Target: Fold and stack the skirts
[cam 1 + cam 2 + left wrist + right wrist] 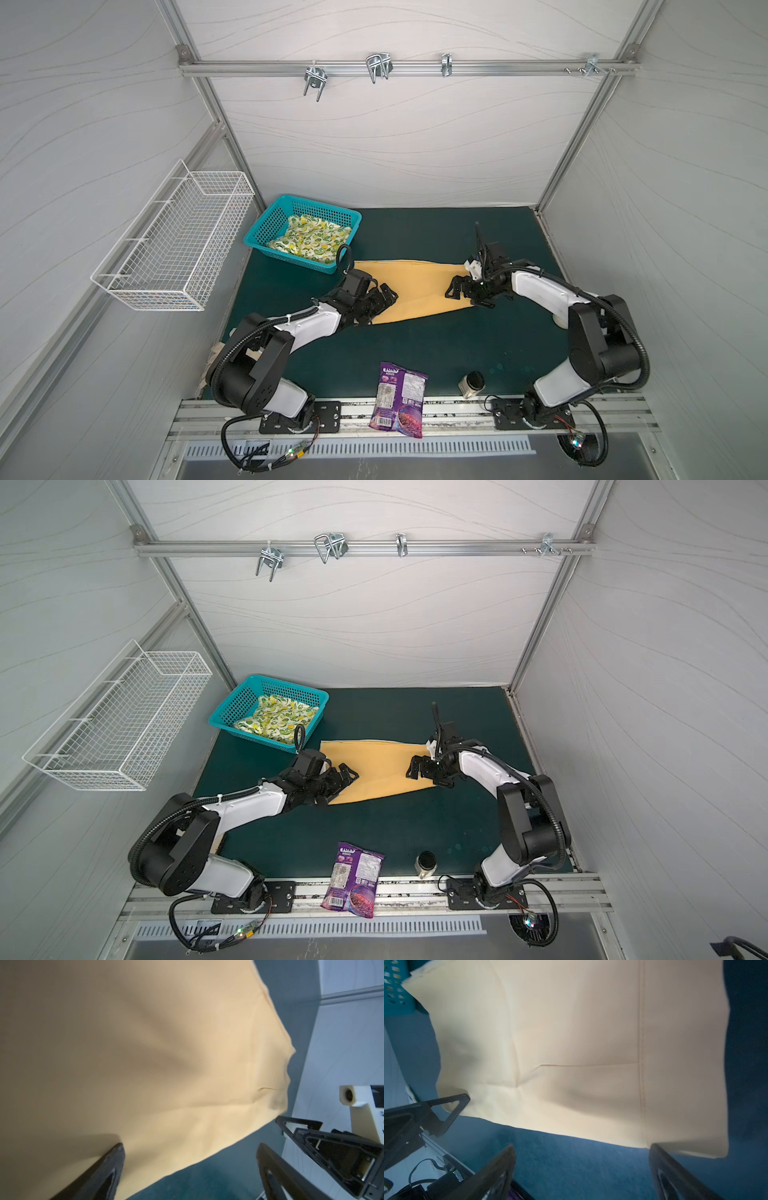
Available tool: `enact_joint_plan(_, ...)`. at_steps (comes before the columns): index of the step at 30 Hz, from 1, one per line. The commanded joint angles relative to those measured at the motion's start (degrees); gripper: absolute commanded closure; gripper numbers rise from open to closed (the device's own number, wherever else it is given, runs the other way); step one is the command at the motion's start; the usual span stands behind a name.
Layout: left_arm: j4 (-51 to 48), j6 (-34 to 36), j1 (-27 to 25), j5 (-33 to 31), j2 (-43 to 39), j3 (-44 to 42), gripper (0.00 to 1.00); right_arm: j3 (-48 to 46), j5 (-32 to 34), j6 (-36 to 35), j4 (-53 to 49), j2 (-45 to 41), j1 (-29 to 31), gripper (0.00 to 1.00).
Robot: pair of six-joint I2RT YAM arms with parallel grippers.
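Green mat (415, 345): mustard skirt (415, 286) flat; left pincer (386, 293), right pincer (452, 289) released over ends.

The left arm (307, 324) is reaching in from the near left and the right arm (540, 286) from the near right, both elbows bent. The left gripper (386, 294) and right gripper (452, 291) are facing each other, well apart, jaws standing wide.

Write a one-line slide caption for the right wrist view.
Open right gripper at the edge of the mustard-yellow skirt lying on the dark mat.
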Motion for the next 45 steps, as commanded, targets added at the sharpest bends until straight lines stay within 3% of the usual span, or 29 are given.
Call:
enact_joint_plan(1,1.8,1.6,1.4,-0.1,-1.6,-1.2,0.01,-1.5,-1.1,0.7,4.7,2.2,0.0,0.01)
enact_joint_plan(7,1.7,1.8,2.7,-0.7,-2.4,-3.9,0.01,-4.7,-0.4,1.2,6.3,3.1,-0.1,0.01)
enact_joint_plan(16,-0.6,3.7,3.7,-1.1,-2.1,-3.8,0.01,-0.8,-0.3,2.9,0.9,-9.1,1.1,0.01)
enact_joint_plan(23,-1.1,4.8,4.2,-0.4,-0.4,-2.5,0.01,6.1,-1.5,1.3,0.8,-0.2,1.1,0.01)
enact_joint_plan(31,-2.1,5.2,4.5,-0.2,1.0,-1.9,0.01,7.0,-1.0,0.6,5.3,10.0,-0.4,0.01)
enact_joint_plan(39,-3.8,6.4,6.5,-0.4,0.2,-2.4,0.01,-0.2,0.6,1.0,8.8,8.3,-0.8,0.01)
enact_joint_plan(45,-6.2,7.6,7.9,0.1,0.0,-0.8,0.01,2.4,-0.4,1.6,7.9,5.8,-0.7,0.01)
